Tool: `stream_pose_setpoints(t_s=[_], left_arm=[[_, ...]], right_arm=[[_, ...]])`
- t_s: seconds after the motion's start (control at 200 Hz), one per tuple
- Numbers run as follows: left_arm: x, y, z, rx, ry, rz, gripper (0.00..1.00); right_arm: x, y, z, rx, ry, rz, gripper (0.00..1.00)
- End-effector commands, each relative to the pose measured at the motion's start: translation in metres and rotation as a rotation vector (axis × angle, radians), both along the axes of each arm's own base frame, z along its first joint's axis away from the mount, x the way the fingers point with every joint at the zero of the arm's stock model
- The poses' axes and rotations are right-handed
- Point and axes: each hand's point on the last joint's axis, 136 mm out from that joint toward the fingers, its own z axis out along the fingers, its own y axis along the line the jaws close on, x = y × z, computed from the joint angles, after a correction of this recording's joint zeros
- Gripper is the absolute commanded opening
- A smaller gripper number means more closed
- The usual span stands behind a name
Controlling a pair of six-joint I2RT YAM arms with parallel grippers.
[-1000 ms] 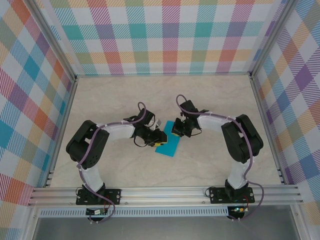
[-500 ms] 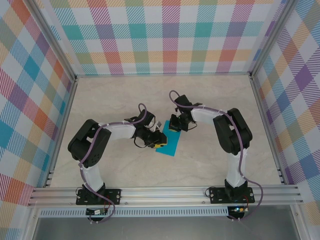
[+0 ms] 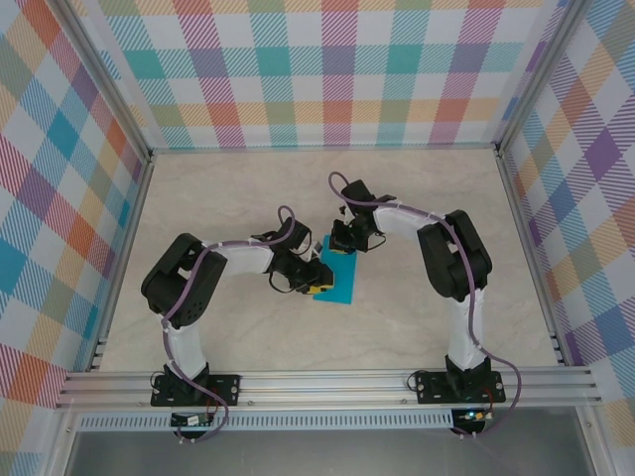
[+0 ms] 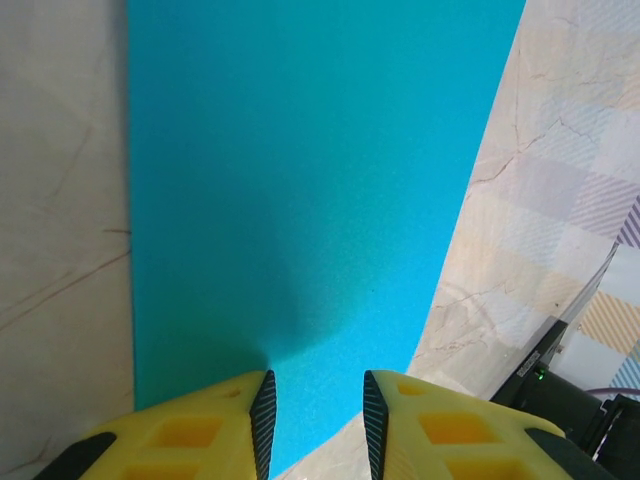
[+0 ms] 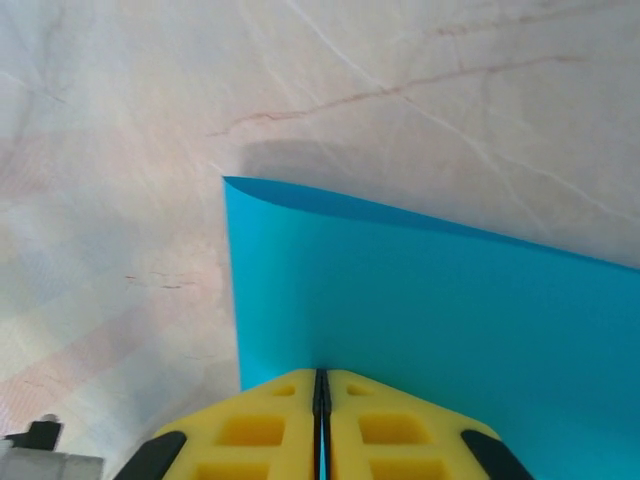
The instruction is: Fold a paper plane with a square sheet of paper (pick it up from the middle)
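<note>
Top external view: the square sheet of paper (image 3: 343, 275) lies on the marbled table (image 3: 218, 198), with the table's middle ground beneath it. The sheet shows as one plain teal piece, and no crease can be made out. The left pincer (image 3: 318, 285) stands at the sheet's left edge, toward its near corner. The right pincer (image 3: 342, 245) stands at the sheet's far edge. The sheet sits between the two.

Left wrist view: the left pincer (image 4: 315, 430) has its yellow fingers (image 4: 195, 435) set apart with a clear gap. The sheet (image 4: 300, 180) lies flat on the table (image 4: 60, 250) and runs away from the fingers. The sheet's near edge crosses the gap, and whether either finger touches the paper cannot be told.

Right wrist view: the right pincer (image 5: 320, 410) has its yellow fingers (image 5: 250, 425) pressed together, with only a thin seam between them. The closed fingertips are over the sheet's (image 5: 430, 330) face, not clamped on its edge. Beyond the fingers the sheet's free edge curves and stands off the table (image 5: 150, 120), with a soft shadow just past that edge.
</note>
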Motion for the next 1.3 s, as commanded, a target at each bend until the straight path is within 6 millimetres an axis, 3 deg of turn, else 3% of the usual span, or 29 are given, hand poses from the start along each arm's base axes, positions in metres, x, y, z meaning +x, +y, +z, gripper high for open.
stream_pose_setpoints(t_s=[0.0, 0.15, 0.3, 0.49, 0.69, 0.85, 1.06, 1.295], left_arm=[[0.001, -0.004, -0.012, 0.038, 0.016, 0.029, 0.32], [0.014, -0.01, 0.015, 0.001, -0.053, 0.056, 0.32], [0.021, -0.003, 0.036, -0.006, -0.119, 0.079, 0.32], [0.025, 0.006, 0.028, 0.018, -0.119, 0.103, 0.28], [0.024, 0.009, 0.009, 0.07, -0.085, 0.095, 0.22], [0.022, 0.01, -0.001, 0.087, -0.059, 0.097, 0.2], [0.023, 0.01, 0.002, 0.085, -0.064, 0.098, 0.2], [0.023, 0.01, 0.009, 0.076, -0.078, 0.101, 0.2]], right_arm=[[0.006, 0.0, 0.048, 0.057, -0.071, -0.008, 0.17], [-0.01, -0.023, 0.07, 0.094, -0.094, -0.118, 0.29], [-0.04, -0.045, 0.074, 0.153, -0.079, -0.22, 0.4], [-0.078, -0.053, 0.055, 0.231, 0.018, -0.301, 0.43], [-0.103, -0.055, 0.034, 0.234, 0.084, -0.316, 0.44], [-0.112, -0.046, 0.024, 0.234, 0.113, -0.288, 0.41], [-0.117, -0.037, 0.02, 0.243, 0.128, -0.265, 0.4], [-0.122, -0.053, 0.013, 0.142, 0.118, -0.282, 0.44]])
